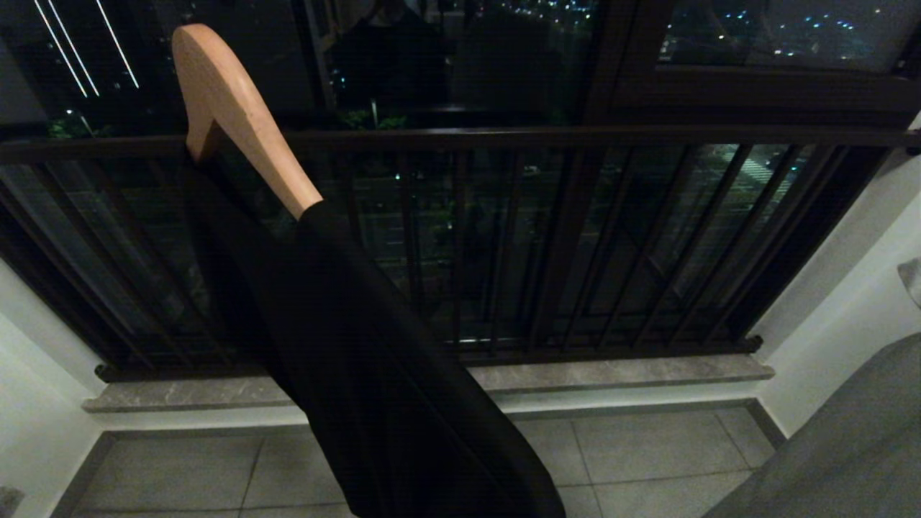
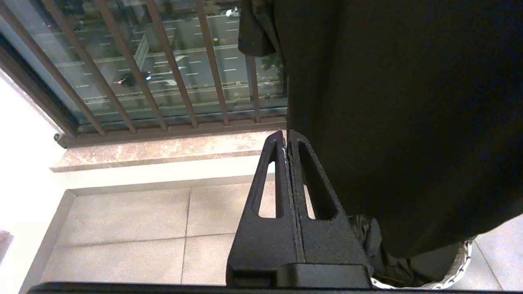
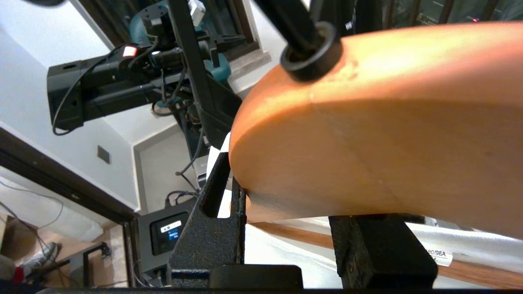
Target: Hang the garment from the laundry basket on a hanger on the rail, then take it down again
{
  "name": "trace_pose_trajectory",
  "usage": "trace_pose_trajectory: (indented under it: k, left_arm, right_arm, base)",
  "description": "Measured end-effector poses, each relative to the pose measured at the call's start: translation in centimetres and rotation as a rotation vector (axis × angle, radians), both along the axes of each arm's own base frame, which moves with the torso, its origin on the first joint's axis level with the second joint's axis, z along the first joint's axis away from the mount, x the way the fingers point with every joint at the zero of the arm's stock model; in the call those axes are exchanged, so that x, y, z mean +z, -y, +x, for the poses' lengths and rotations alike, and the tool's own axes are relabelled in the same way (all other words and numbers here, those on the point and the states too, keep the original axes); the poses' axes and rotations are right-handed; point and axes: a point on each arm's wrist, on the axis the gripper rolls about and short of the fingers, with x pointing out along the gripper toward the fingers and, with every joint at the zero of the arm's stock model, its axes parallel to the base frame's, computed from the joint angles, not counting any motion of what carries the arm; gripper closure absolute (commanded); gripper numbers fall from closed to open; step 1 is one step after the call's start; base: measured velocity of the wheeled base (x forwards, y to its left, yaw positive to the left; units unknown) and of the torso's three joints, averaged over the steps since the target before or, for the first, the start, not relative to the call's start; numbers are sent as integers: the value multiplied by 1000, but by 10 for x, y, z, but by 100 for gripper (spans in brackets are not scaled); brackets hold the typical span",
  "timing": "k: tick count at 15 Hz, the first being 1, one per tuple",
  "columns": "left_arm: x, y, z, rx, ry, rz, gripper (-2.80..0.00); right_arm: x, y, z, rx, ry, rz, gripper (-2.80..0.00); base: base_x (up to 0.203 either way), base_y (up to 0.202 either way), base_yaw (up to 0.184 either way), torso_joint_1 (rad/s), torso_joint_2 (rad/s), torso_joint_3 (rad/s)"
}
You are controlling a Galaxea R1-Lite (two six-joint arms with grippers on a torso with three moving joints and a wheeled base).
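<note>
A pale wooden hanger (image 1: 241, 115) stands tilted in front of the window, with the black garment (image 1: 374, 374) draped from its lower arm and falling toward the floor. In the right wrist view my right gripper (image 3: 294, 192) is open at the thick middle of the hanger (image 3: 388, 134), just below its black hook stem (image 3: 310, 53). Pale cloth with a size label (image 3: 439, 255) shows under the wood. My left gripper (image 2: 286, 136) is shut on nothing, parked beside the hanging garment (image 2: 400, 122). The laundry basket's pale rim (image 2: 459, 265) peeks out beneath the cloth. The rail is out of view.
Dark brown window-guard bars (image 1: 504, 237) run across the back above a grey stone sill (image 1: 619, 374). White walls close in at both sides over a tiled floor (image 1: 647, 460). A grey surface (image 1: 849, 446) fills the lower right corner. Robot parts and cables (image 3: 163, 69) lie behind the hanger.
</note>
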Motion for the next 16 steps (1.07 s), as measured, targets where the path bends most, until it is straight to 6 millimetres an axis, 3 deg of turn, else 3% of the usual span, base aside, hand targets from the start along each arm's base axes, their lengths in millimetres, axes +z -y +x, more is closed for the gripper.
trace_pose_trajectory:
  k: [16]
  left_arm:
    - [0,0,0,0,0,0,0]
  right_arm:
    - [7,-4,7,-59,20,2,0]
  base:
    - [0,0,0,10,-22,-12]
